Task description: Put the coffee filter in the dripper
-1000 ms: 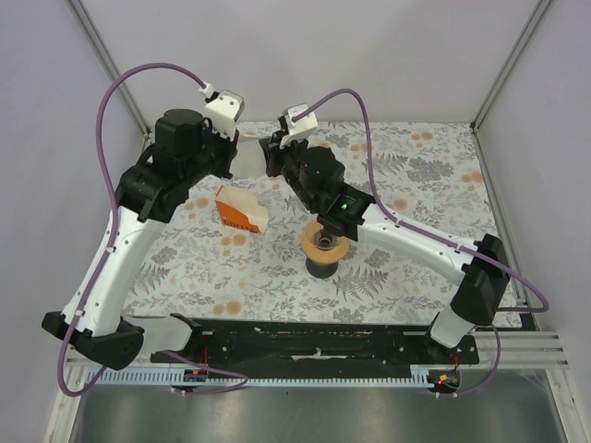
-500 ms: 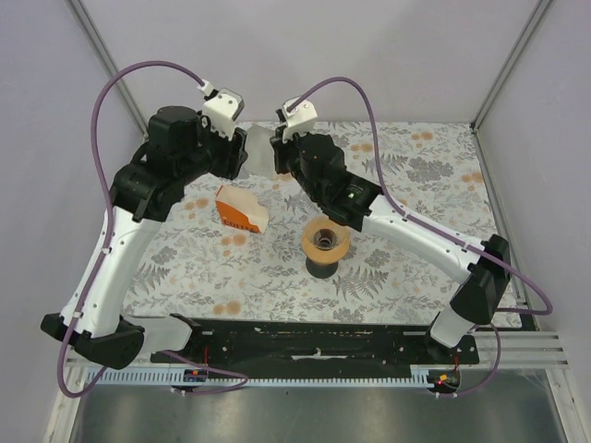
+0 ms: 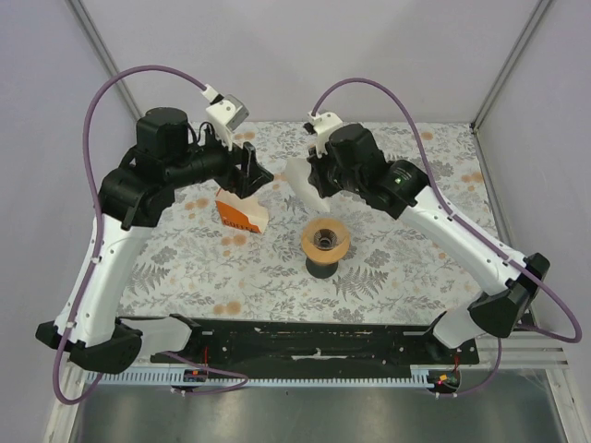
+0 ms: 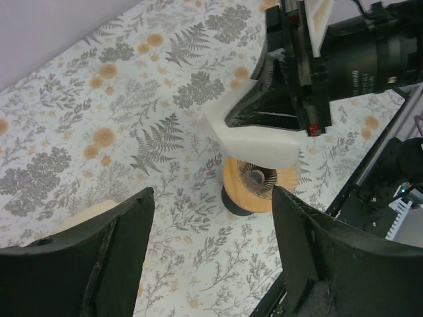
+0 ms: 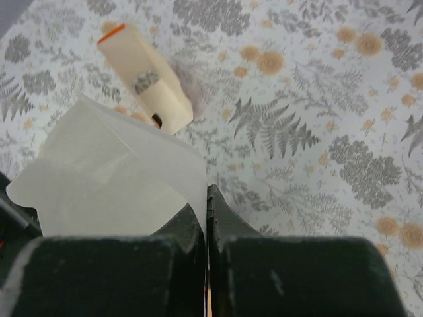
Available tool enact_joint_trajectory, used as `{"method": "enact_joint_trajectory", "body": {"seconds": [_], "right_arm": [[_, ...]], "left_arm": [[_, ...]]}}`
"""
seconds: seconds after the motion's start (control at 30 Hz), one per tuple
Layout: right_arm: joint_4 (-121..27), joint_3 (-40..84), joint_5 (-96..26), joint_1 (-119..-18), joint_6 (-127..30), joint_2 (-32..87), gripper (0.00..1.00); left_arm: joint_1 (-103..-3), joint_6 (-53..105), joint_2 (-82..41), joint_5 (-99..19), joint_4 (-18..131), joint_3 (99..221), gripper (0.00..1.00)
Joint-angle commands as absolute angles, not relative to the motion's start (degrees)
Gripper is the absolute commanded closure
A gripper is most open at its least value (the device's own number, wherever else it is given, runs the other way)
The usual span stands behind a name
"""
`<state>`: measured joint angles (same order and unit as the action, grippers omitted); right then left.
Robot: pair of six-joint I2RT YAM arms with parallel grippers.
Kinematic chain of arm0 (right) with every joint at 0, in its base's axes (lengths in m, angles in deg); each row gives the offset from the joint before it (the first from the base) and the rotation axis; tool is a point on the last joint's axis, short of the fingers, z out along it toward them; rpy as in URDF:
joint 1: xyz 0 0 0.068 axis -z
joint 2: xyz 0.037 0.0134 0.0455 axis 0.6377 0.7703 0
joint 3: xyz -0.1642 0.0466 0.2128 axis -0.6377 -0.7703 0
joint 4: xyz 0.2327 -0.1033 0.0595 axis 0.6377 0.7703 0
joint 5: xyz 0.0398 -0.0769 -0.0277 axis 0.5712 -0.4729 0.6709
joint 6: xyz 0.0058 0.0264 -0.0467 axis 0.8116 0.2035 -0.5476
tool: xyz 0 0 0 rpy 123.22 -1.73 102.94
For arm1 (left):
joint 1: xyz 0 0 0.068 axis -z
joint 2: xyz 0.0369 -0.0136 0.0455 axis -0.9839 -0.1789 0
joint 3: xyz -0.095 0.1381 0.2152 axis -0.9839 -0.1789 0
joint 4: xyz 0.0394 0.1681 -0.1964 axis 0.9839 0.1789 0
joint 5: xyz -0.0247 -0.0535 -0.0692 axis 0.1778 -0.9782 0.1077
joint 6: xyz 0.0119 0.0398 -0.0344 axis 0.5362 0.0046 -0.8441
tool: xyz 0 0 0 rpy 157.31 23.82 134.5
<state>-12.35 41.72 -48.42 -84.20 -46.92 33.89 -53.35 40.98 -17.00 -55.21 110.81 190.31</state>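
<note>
The coffee filter [image 3: 296, 176], a thin white paper cone, hangs in the air just up and left of the dripper [image 3: 325, 240]. My right gripper [image 3: 312, 179] is shut on the filter's edge; in the right wrist view the paper [image 5: 112, 178] spreads left of the closed jaws [image 5: 208, 198]. The dripper has a tan-orange rim and a black base and stands on the floral cloth. My left gripper [image 3: 251, 172] is open and empty, to the left of the filter and apart from it. Its wrist view shows the filter [image 4: 254, 139] above the dripper [image 4: 254, 191], beyond its spread fingers [image 4: 99, 257].
An orange and white pack [image 3: 242, 211] lies on the cloth under the left gripper, left of the dripper, and shows as a cream box [image 5: 145, 79] in the right wrist view. Purple cables arc over both arms. Frame posts stand at the back corners.
The left gripper opened and let go of the filter. The right arm carried the filter right and nearer, toward the dripper.
</note>
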Motion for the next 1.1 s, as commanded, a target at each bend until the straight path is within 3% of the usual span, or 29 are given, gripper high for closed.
{"method": "enact_joint_trajectory", "body": {"seconds": [0.0,0.17,0.77,1.07], "right_arm": [[2.7,44.1,-43.5,-84.6,-46.0,30.1,1.0],[9.3,41.4,-42.7,-84.8,-44.3,28.2,1.0],[7.9,35.8,-46.4,-84.9,-43.5,33.3,1.0],[4.4,34.6,-45.8,-84.9,-43.9,34.4,0.98]], "left_arm": [[-52.7,36.2,-19.0,-56.8,109.5,187.7,0.24],[-51.7,32.4,-21.7,-57.6,107.4,184.3,0.3],[-46.7,26.4,-26.7,-59.4,99.0,173.1,0.27],[-45.9,27.2,-29.0,-57.7,96.0,172.0,0.47]]}}
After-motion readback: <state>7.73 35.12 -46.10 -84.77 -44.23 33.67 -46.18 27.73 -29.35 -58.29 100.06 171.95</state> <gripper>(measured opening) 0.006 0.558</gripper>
